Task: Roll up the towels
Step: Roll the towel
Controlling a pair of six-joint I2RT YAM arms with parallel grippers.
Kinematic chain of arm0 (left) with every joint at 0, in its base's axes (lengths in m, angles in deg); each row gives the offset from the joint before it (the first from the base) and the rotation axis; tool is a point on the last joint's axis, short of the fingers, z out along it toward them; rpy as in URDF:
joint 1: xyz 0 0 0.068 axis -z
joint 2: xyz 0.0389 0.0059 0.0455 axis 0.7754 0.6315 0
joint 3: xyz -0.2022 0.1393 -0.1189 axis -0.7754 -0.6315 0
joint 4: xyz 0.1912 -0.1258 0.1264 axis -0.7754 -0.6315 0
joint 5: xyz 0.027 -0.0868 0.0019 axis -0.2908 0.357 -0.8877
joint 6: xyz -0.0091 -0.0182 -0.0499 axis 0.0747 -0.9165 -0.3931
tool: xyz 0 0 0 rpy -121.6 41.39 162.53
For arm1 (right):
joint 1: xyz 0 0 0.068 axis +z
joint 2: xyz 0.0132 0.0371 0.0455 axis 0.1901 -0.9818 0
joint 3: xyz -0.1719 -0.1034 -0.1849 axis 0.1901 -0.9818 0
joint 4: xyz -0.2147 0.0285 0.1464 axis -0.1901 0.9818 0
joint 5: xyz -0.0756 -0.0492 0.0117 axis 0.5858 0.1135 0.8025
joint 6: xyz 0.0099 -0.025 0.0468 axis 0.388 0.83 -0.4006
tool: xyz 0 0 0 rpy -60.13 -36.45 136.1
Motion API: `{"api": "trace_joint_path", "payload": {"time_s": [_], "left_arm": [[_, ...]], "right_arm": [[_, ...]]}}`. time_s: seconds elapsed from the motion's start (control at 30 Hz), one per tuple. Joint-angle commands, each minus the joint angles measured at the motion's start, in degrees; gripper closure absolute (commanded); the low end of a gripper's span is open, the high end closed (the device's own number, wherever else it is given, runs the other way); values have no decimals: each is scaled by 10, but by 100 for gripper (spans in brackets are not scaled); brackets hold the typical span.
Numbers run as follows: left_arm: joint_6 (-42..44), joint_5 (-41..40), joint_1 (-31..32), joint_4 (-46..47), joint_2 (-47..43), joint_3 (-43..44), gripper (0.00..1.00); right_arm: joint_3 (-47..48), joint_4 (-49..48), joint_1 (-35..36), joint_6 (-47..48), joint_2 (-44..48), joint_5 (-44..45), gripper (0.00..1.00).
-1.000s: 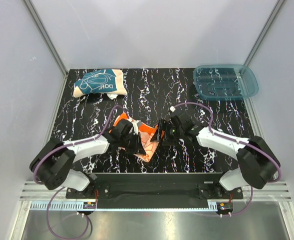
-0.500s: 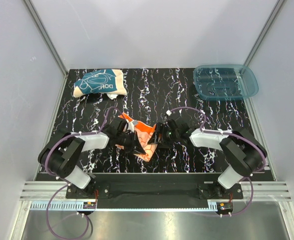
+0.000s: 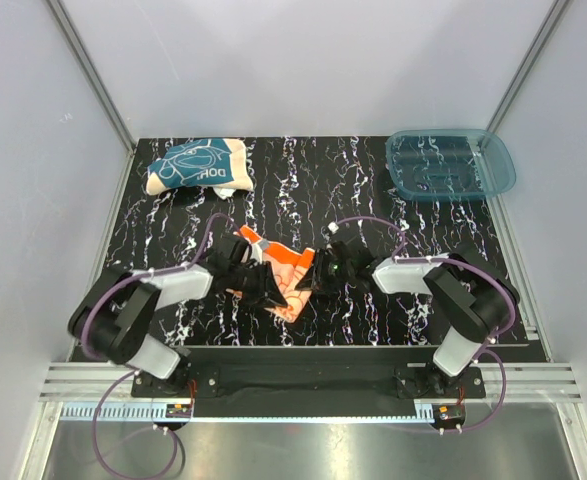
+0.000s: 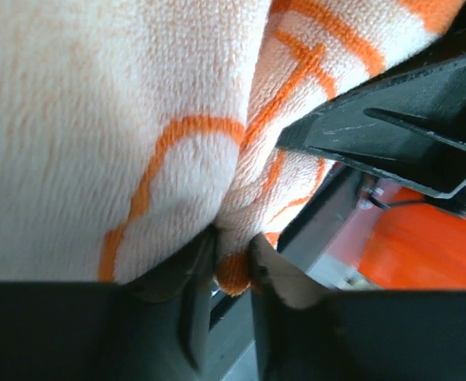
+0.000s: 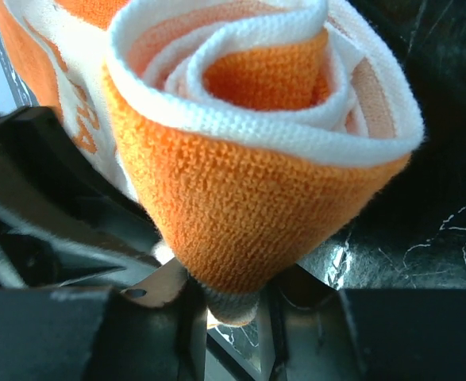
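I hold the orange towel [image 3: 285,276] with both arms near the front middle of the black marbled table [image 3: 393,215]. My left gripper [image 4: 233,274] has its fingers clamped on a fold of the cream, orange-lined back. My right gripper [image 5: 231,305] pinches the lower edge of the towel's coiled end, whose layers spiral inward. The teal towel [image 3: 195,166] lies bunched at the far left corner, well apart. The blue plastic tray [image 3: 451,163] sits at the far right.

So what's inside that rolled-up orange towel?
Only its own layers: the orange towel spirals inward, cream and orange, around an orange core. Anything deeper along the roll is hidden by the cloth.
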Motion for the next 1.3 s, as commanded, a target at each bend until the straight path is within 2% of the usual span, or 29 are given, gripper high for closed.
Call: {"api": "trace_joint_path", "payload": {"time_s": [0.0,0.03,0.1,0.27,0.33,0.43,0.6,0.77,1.03,1.27], "left_arm": [[48,-146,13,-112,-56,8,66],[55,-162,20,-125,-78,13,57],[57,-212,47,-164,-100,34,46],[62,-358,141,-233,-153,91,31],[60,-406,195,-248,-161,122,30],[62,-524,264,-270,-167,155,30],[87,-622,383,-262,-156,182,29],[106,-692,468,-228,-120,197,29],[106,-716,501,-190,-24,200,29],[94,-721,507,-145,16,167,36]], "right_arm": [[27,101,4,3,16,28,80],[42,119,4,5,18,29,82],[49,162,5,6,21,27,83],[84,256,11,21,33,39,84],[100,281,14,25,33,42,85],[119,325,18,28,34,47,86],[143,380,21,31,35,54,87],[152,398,22,28,35,57,89],[160,415,25,29,44,61,91],[162,426,24,28,53,57,91]]}}
